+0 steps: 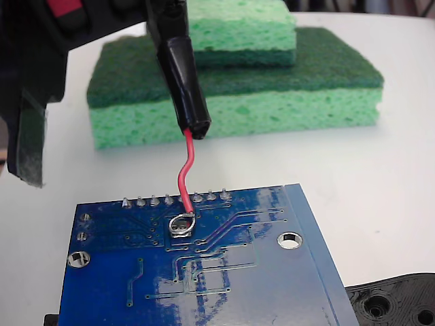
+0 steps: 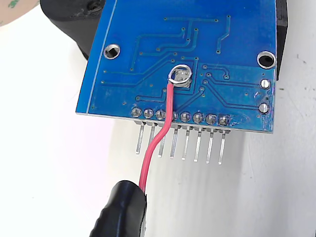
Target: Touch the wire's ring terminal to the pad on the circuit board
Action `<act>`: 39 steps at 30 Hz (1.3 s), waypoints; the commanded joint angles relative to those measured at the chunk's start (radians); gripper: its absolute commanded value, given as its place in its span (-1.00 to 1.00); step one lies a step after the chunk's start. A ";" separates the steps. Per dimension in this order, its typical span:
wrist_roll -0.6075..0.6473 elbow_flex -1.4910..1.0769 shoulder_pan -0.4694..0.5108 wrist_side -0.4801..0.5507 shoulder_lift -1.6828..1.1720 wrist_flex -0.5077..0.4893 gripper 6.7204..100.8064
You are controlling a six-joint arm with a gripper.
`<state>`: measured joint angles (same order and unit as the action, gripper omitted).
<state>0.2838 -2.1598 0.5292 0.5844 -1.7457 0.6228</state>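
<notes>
The glossy blue circuit board (image 1: pixel 238 285) (image 2: pixel 148 29) lies flat at the front of the white table. A thin red wire (image 1: pixel 185 170) (image 2: pixel 158 138) comes out of a black taped sleeve (image 1: pixel 183 81) (image 2: pixel 121 210) and bends down onto the board. Its small silvery ring terminal (image 1: pixel 182 223) (image 2: pixel 180 75) rests on a round silver pad (image 1: pixel 178 228) (image 2: pixel 183 80) just in front of the row of solder points. My gripper (image 1: pixel 166 27) hangs above the board's far edge, open, with the sleeved end of the wire fixed to one finger; its fingers are mostly in view.
Two stacked green sponges (image 1: pixel 272 102) sit behind the board. A black plastic part with holes (image 1: pixel 401 302) (image 2: pixel 64 15) lies beside the board. Header pins (image 2: pixel 180 143) jut from the board's edge. Ringed mounting holes (image 1: pixel 290 240) (image 2: pixel 112 50) flank the pad.
</notes>
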 commanded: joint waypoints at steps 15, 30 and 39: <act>-0.003 0.012 -0.006 0.009 -0.037 0.002 0.99; -0.071 -0.064 -0.104 -0.110 -0.287 0.051 0.99; -0.115 -0.219 -0.141 -0.153 -0.454 0.034 0.99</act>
<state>0.1687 -2.3654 0.3881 0.4357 -2.1951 0.6581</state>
